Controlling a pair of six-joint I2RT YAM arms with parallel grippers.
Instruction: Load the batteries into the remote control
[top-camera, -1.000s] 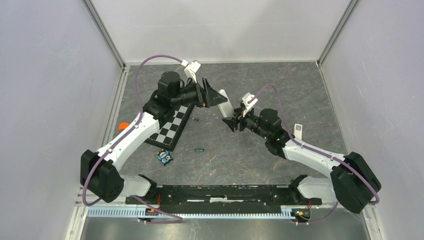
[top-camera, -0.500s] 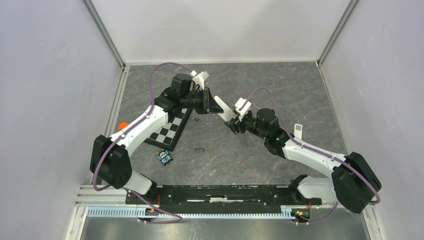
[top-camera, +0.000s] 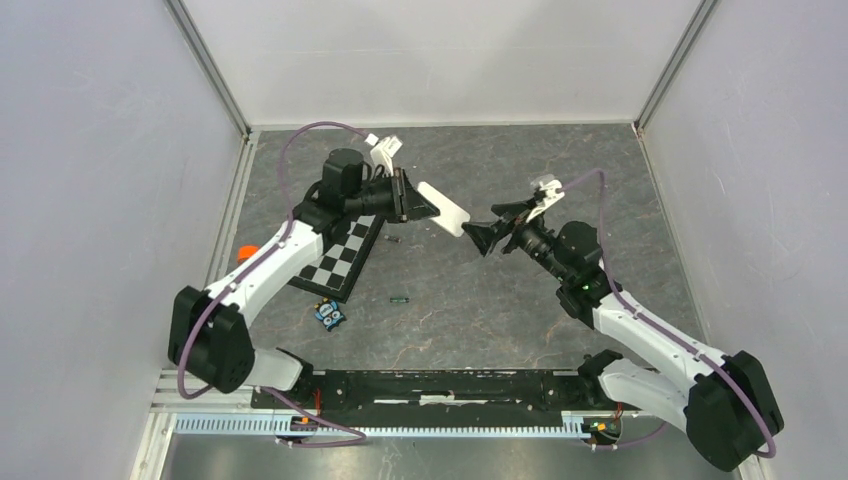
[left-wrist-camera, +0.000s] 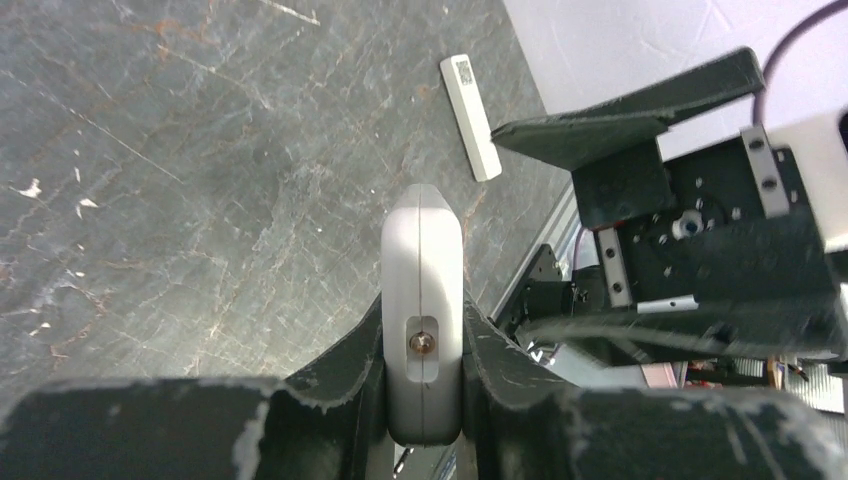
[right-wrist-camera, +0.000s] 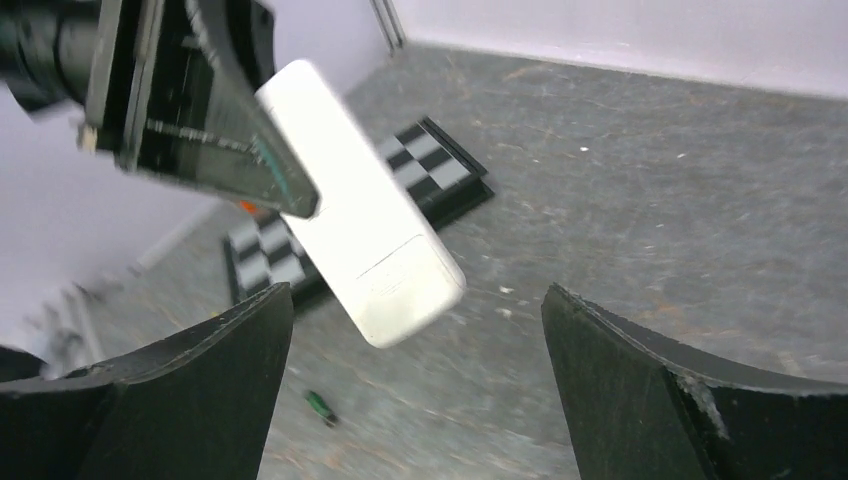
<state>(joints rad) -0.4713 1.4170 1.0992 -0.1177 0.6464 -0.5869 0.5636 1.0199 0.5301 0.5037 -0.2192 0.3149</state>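
Progress is slight: nothing is loaded. Above the worktop (top-camera: 520, 300), the left end effector (top-camera: 425, 203) clamps the remote control (top-camera: 445, 210) aloft, its free end just short of the right end effector (top-camera: 492, 226), gaping wide and empty. Both batteries (top-camera: 400, 298) lie below, well apart from either; inserting remains.

The remote control (top-camera: 443, 207) is plain white; the board (top-camera: 343, 262) is checkered black and white. The counter (top-camera: 500, 310) is dark grey with pale veins, one battery (right-wrist-camera: 322, 405) dark green, the toy (top-camera: 330, 314) blue.
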